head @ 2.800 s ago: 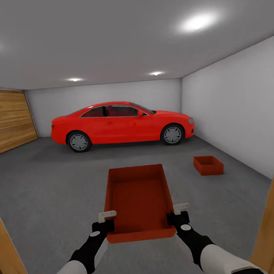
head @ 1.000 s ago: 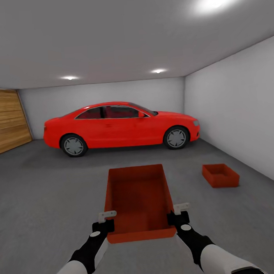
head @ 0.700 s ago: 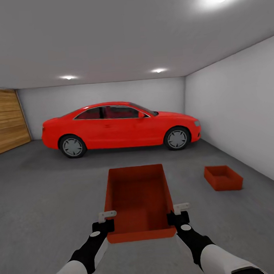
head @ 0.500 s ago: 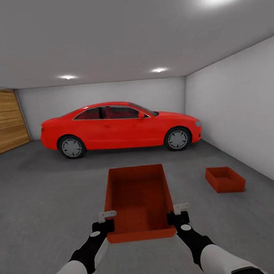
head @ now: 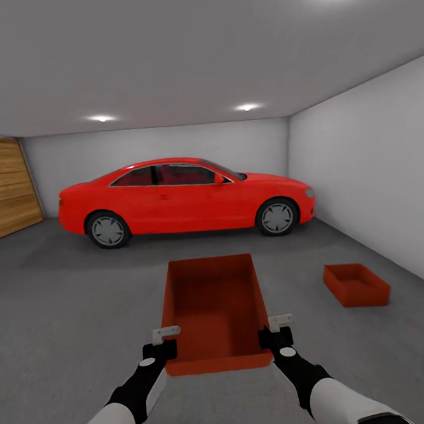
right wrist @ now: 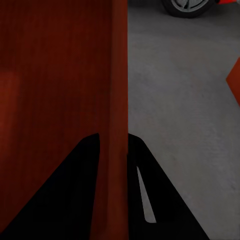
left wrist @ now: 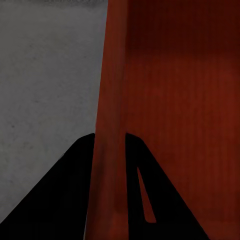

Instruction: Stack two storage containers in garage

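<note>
Head view: the robot stands inside the garage, red car broadside ahead, slatted wooden door at the left, white wall at the right. One storage container, the carried container, is held in front of the trunk above the floor, open side up, its long axis running straight away from the robot toward the car. The left gripper is closed on its left side wall near the near corner, and the right gripper is closed on its right side wall likewise. The second container sits on the concrete ahead and to the right, near the white wall, open side up, its long axis angled away and slightly leftward. Left wrist view: both dark fingers straddle the thin orange wall, clamping it. Right wrist view: the fingers pinch the opposite wall in the same fashion, a car wheel beyond. Assessment: one container appears already placed; what is left is to approach it, line up the carried one and lower it on top
</note>
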Tool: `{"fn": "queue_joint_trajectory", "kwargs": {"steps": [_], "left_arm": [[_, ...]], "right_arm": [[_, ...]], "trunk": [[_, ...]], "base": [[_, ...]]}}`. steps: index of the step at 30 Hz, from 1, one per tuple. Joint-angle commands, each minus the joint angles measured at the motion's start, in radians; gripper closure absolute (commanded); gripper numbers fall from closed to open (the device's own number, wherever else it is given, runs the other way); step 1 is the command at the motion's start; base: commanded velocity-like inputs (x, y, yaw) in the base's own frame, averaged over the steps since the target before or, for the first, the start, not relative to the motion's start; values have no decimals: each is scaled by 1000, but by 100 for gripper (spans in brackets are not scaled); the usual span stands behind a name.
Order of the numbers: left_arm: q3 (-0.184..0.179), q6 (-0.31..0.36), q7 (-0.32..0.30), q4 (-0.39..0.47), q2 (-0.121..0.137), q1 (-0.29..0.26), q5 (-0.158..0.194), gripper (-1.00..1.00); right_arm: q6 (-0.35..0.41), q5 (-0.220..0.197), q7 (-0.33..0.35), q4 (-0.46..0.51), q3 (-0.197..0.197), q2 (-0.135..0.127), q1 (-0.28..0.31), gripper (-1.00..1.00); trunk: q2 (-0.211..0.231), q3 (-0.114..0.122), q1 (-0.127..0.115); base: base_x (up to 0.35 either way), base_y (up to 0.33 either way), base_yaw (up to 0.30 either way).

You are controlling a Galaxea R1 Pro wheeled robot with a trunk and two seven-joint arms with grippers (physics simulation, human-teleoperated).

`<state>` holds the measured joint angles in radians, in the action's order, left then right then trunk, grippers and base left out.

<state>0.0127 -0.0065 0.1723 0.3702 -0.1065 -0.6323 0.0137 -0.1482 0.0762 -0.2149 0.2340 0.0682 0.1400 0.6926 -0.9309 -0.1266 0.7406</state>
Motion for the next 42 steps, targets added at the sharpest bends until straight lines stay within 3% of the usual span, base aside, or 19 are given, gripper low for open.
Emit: {"fn": "queue_joint_trajectory", "kwargs": {"steps": [1, 42], "left_arm": [[15, -49, 15, 7, 38, -1, -14, 100], [15, -49, 15, 7, 38, -1, -14, 100]], "right_arm": [[-2, -3, -9, -4, -8, -8, 1, 100], [1, -3, -9, -4, -8, -8, 1, 100]], "trunk": [[-1, -2, 1], [-1, -2, 1]], "base": [[322, 0, 0], [322, 0, 0]]}}
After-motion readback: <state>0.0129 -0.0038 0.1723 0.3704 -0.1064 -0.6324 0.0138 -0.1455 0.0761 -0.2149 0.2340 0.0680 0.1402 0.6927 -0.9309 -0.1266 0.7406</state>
